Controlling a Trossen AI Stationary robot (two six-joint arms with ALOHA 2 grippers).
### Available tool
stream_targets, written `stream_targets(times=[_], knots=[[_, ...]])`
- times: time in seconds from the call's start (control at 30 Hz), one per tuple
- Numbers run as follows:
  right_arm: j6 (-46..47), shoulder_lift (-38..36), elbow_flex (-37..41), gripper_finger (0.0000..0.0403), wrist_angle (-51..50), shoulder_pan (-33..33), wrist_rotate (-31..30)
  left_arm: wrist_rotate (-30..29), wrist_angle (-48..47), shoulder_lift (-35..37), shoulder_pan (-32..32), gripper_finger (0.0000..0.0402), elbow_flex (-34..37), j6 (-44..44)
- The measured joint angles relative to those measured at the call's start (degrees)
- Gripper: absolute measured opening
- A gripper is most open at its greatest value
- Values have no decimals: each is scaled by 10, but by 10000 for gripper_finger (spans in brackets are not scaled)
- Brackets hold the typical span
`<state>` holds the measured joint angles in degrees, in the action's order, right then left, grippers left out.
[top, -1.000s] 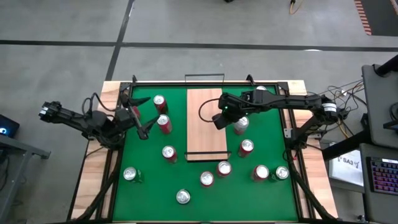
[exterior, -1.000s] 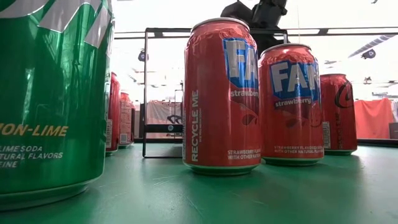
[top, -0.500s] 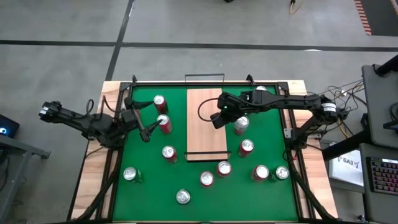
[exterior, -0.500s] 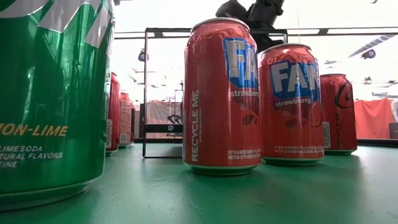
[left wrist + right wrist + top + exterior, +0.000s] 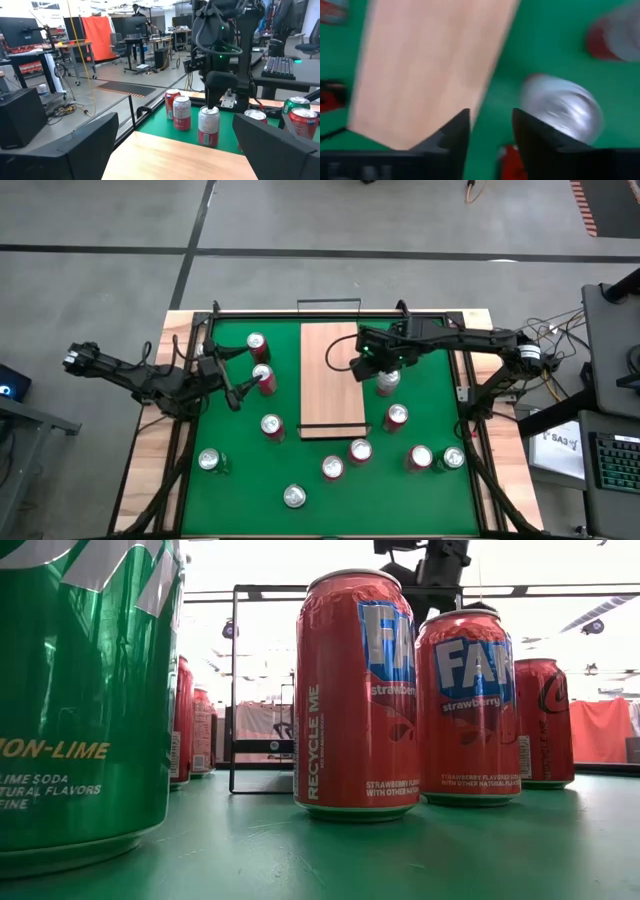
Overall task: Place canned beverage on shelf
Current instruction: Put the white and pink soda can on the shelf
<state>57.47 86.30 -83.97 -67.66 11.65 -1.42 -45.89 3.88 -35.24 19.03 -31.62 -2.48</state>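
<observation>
Shifting off the shelf (image 5: 329, 378), the right end effector (image 5: 367, 370) has parted.

Green can (image 5: 85, 690): "LIME SODA", "NATURAL FLAVORS". Red can (image 5: 358, 695): "RECYCLE ME", "strawberry". Second red can (image 5: 468, 705): "strawberry".

My table (image 5: 155, 442) has a pale wooden border and carries a large green mat (image 5: 232, 466). The shelf (image 5: 328, 380), a long pale wood-grain board with black rails at its short ends, lies on the mat's middle, its top bare. Upright cans stand on the mat around the shelf: several red ones (image 5: 264, 380) on either side and below it, and green ones (image 5: 209, 461) farther out.
</observation>
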Motion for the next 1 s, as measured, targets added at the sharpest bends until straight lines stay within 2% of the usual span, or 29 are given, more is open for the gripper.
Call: stream_targets(times=[0.13, 0.3, 0.83, 1.0], knots=[[0, -1, -19, 226, -59, 8, 0, 0, 2, 0, 0, 377, 0, -4], [14, -3, -27, 267, -81, 11, -1, 0, 8, 2, 0, 377, 0, -24], [15, -3, -2, 272, -94, 34, -1, -1, 9, 4, 0, 377, 0, -30], [-16, -2, 1, 272, -92, 34, -6, -1, 9, 5, 0, 377, 0, -30]])
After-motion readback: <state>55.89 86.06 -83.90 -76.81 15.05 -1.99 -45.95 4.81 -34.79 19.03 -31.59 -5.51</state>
